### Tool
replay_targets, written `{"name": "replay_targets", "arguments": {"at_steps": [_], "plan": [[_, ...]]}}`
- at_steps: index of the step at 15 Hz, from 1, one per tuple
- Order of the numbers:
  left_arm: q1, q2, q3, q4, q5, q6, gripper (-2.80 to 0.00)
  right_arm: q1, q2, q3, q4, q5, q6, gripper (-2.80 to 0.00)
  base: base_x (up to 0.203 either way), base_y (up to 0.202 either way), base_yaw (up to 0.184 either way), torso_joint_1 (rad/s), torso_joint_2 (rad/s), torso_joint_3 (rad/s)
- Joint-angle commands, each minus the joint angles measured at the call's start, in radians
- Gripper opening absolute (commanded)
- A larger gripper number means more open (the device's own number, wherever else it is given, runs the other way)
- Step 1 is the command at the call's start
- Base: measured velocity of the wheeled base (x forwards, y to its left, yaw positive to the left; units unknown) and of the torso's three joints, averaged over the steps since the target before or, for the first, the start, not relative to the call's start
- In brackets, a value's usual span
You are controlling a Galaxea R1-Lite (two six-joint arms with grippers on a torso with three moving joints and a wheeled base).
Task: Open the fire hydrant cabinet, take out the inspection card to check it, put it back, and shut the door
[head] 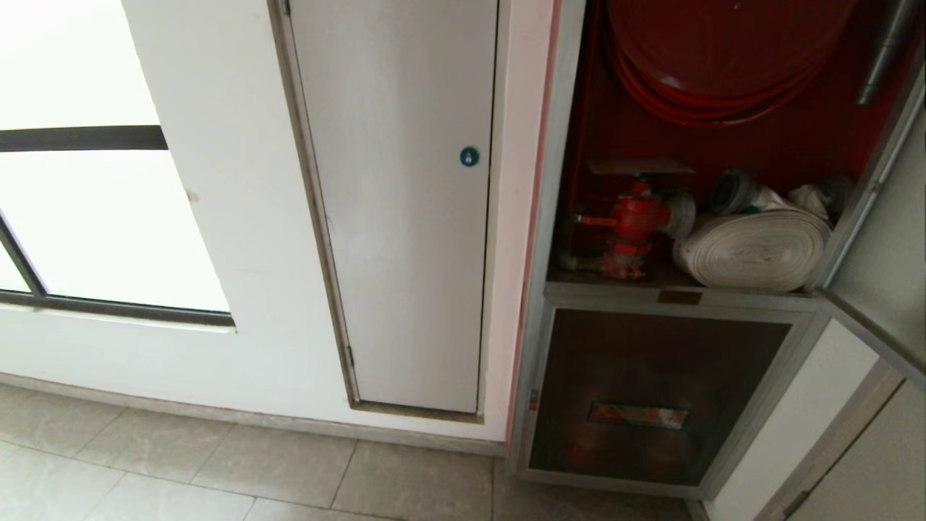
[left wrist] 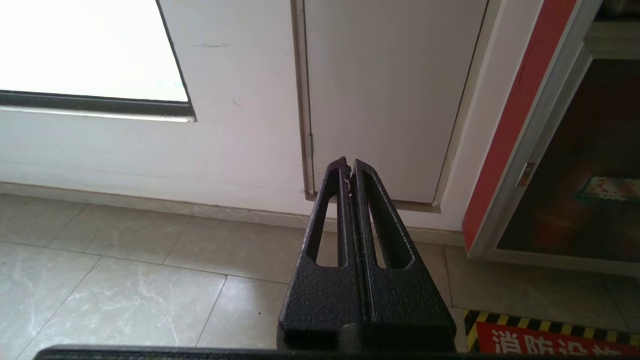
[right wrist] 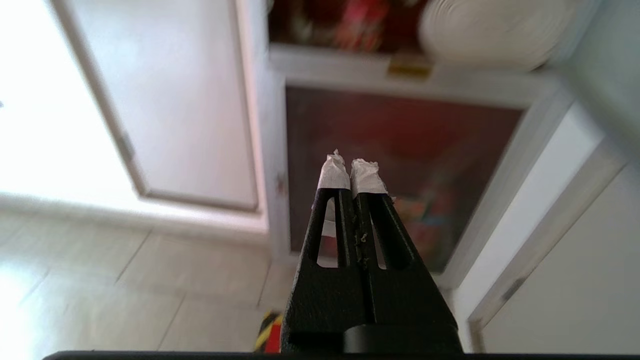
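Judging by the cabinet (head: 571,217), the first step is done: its door (head: 879,282) stands swung out to my right, and the red interior is bare to view with the reel above, the valve (head: 633,224) and the rolled hose (head: 752,250) on the shelf. A thin flat sheet sits level just above the valve; I take it for the card (head: 640,166), though it is too dim to be sure. If so, it is in its place and not yet taken out. That leaves taking it out, checking it, putting it back, and shutting the door.

My right gripper (right wrist: 352,172) is clenched on nothing, its taped tips pressed together, low before the lower dark panel (right wrist: 400,165) and well below the card. My left gripper (left wrist: 349,167) is likewise pinched shut and empty, parked low facing the white door (left wrist: 390,90). Neither arm shows in the head view.
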Motion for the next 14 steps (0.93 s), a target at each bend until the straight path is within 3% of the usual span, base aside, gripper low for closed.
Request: {"name": "replay_targets", "arguments": {"at_steps": [1, 5, 9, 11, 14], "plan": [[0.0, 0.001, 0.002, 0.0, 0.0, 0.001, -2.8, -0.002, 0.17, -0.105, -0.006, -0.044, 0.001, -2.8, 0.0, 0.0, 0.0, 0.0, 0.0, 0.0], [0.0, 0.0, 0.002, 0.0, 0.0, 0.001, -2.8, -0.003, 0.398, -0.319, -0.093, -0.331, 0.001, -2.8, 0.0, 0.0, 0.0, 0.0, 0.0, 0.0], [0.0, 0.0, 0.002, 0.0, 0.0, 0.001, -2.8, -0.007, 0.552, -0.47, -0.114, -0.522, -0.001, -2.8, 0.0, 0.0, 0.0, 0.0, 0.0, 0.0], [0.0, 0.0, 0.002, 0.0, 0.0, 0.001, -2.8, -0.016, 0.601, -0.512, -0.116, -0.561, -0.008, -2.8, 0.0, 0.0, 0.0, 0.0, 0.0, 0.0], [0.0, 0.001, 0.002, 0.0, 0.0, 0.001, -2.8, -0.162, 0.641, -0.552, -0.117, -0.537, -0.007, -2.8, 0.0, 0.0, 0.0, 0.0, 0.0, 0.0]]}}
